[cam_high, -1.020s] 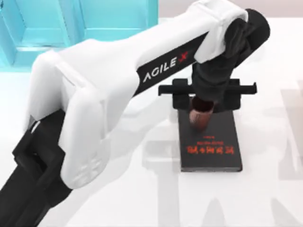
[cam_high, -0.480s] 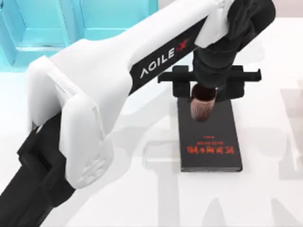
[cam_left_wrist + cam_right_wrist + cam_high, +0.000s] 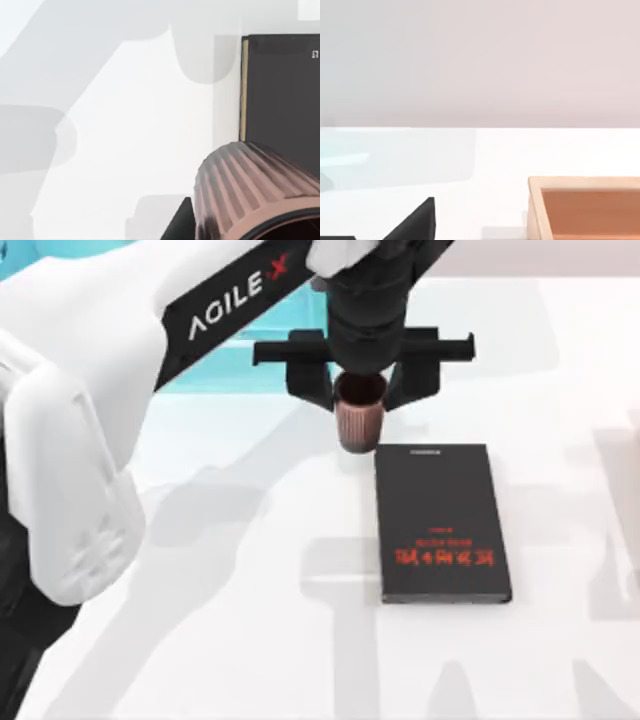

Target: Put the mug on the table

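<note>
— Where is the mug (image 3: 359, 424)?
— In the left gripper (image 3: 361, 390), pinched between its fingers, over the table (image 3: 250, 640), just beside the black book (image 3: 440, 525).
— Touching the table?
— Probably not; unclear.

- Top view: left gripper (image 3: 362, 390) at upper centre of frame, clamped on the mug (image 3: 359, 420), which hangs under it.
- Mug sits just off the upper-left corner of the book (image 3: 441, 523), over bare table (image 3: 250, 640).
- Book lies flat on table, centre-right of frame.
- Shelf unit (image 3: 225, 350) at upper left, behind left arm.
- Left wrist view: mug (image 3: 255, 185) lower right, book (image 3: 282, 90) upper right.
- Right wrist view: wooden box (image 3: 585, 207) lower right, on table (image 3: 495, 165).
</note>
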You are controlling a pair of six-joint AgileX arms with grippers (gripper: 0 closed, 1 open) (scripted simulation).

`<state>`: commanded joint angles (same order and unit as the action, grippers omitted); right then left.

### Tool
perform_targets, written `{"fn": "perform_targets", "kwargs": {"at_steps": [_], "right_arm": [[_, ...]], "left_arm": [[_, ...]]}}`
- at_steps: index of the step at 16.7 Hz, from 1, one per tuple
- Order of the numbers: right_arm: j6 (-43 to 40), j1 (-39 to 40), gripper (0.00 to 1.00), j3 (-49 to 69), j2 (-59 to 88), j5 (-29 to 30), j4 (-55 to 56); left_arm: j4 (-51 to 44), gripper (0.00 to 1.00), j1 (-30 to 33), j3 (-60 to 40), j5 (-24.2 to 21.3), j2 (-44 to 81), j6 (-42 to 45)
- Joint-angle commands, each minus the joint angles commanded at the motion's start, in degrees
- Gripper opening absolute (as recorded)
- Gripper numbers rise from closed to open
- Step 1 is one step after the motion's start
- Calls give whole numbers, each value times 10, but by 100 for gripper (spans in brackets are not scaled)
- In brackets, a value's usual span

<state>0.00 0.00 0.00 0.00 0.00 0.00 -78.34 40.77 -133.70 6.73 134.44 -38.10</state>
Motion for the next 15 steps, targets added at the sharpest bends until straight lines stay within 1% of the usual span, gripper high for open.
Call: {"fn": "perform_targets", "kwargs": {"at_steps": [2, 7, 9, 12, 15], "right_arm": [[0, 0, 100, 0, 0, 0, 0], [0, 0, 100, 0, 0, 0, 0], [0, 0, 100, 0, 0, 0, 0], [0, 0, 100, 0, 0, 0, 0], [0, 0, 100, 0, 0, 0, 0]], "left_arm": [[25, 0, -48, 89, -7, -62, 45], [93, 0, -182, 357, -26, -239, 174], [119, 0, -233, 449, -33, -306, 223], [151, 0, -292, 543, -42, -385, 282], [166, 0, -320, 581, -47, -422, 310]]}}
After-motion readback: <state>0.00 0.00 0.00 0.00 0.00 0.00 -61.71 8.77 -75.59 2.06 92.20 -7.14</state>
